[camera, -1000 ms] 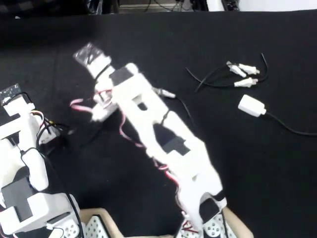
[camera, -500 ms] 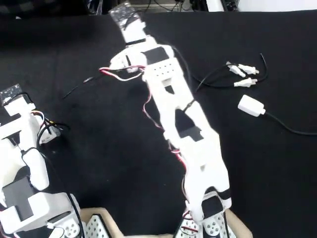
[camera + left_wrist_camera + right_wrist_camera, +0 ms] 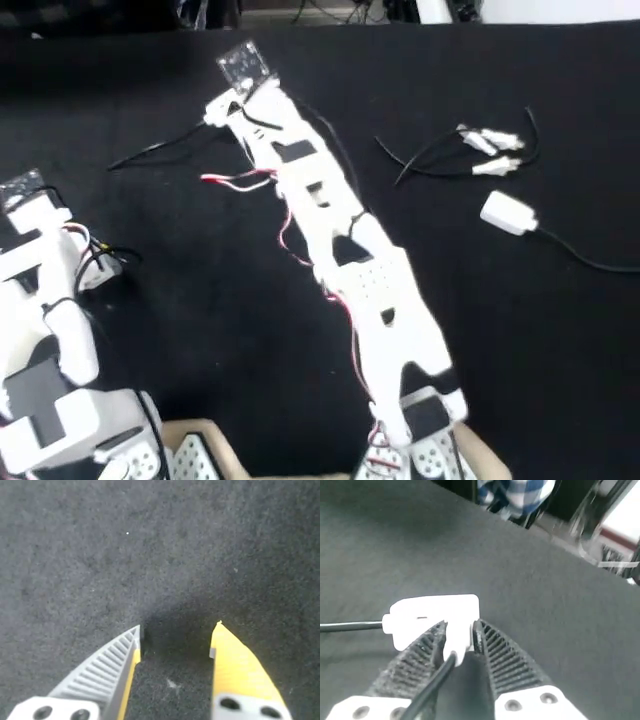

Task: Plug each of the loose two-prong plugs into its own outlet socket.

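Note:
My right gripper (image 3: 459,627) is shut on a white two-prong plug (image 3: 455,642) whose black cord runs back toward the camera. The plug's front meets a white outlet socket (image 3: 427,612), which has its own cord leaving sideways. In the high view the right arm stretches to the far middle-left of the table, its gripper (image 3: 238,80) beside that socket (image 3: 215,112). Three loose white plugs (image 3: 490,150) lie at the far right, with a second white socket (image 3: 508,213) just in front of them. My left gripper (image 3: 175,632) is open over bare black cloth.
The table is covered in black cloth (image 3: 150,260). A thin black cord (image 3: 150,152) trails left from the held socket. The second socket's cord (image 3: 590,262) runs off the right edge. The left arm (image 3: 40,300) stands folded at the near left.
The right arm swung from the left toward the far edge, then drew back slightly and rotated its wrist. The black cord moved with it. The left arm stayed still.

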You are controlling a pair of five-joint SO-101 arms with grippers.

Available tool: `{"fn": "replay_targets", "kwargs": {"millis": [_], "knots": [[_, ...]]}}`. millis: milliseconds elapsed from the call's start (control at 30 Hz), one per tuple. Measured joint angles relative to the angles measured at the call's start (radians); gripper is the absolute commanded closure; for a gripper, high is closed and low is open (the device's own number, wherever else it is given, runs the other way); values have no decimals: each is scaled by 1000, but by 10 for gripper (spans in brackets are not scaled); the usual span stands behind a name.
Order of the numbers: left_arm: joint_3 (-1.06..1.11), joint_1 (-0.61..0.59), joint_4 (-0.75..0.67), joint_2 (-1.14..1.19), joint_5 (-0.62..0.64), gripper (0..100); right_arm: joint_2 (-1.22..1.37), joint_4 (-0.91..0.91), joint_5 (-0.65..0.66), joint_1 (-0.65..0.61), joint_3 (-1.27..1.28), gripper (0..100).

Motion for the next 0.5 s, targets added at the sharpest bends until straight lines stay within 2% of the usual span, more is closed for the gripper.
{"fn": "replay_targets", "kwargs": {"millis": [67,167,333,500], "knots": [[0,0,0,0,0,772,58,-48,0,2,-38,967],[0,0,0,0,0,772,112,-31,0,2,-112,865],[0,0,0,0,0,772,133,133,-2,2,-275,718],[0,0,0,0,0,772,135,330,-2,-2,-420,665]]}}
